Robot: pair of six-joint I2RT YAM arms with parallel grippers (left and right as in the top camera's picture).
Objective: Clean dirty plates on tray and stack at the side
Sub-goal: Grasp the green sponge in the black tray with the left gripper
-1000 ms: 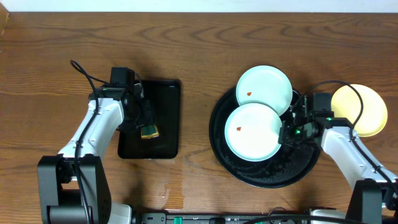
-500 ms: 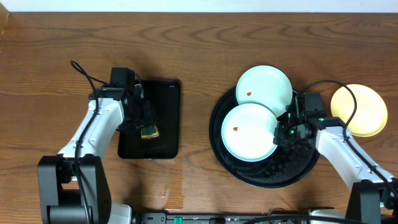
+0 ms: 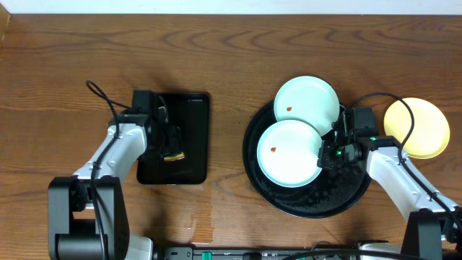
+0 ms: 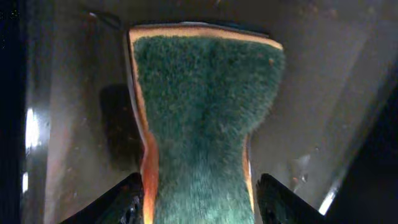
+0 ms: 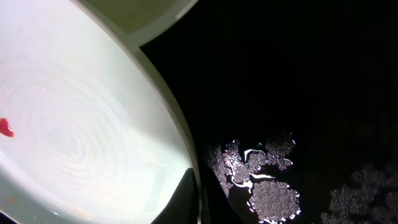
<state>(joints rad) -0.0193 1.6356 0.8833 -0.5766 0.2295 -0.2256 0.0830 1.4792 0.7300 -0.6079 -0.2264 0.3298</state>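
1 downward overhead, 2 close wrist views

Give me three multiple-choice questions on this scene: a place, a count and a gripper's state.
1. Where is the yellow plate? A on the table, right of the round tray; B on the round tray; C on a mint plate.
2. How many plates lie on the round tray? A none; B three; C two.
3. What is the left gripper doing? A open and empty; B shut on the sponge; C shut on a plate.
Answers: A, it sits on bare wood beside the tray; C, the rear mint plate and front mint plate lie there; A, the sponge is not yet pinched in it.
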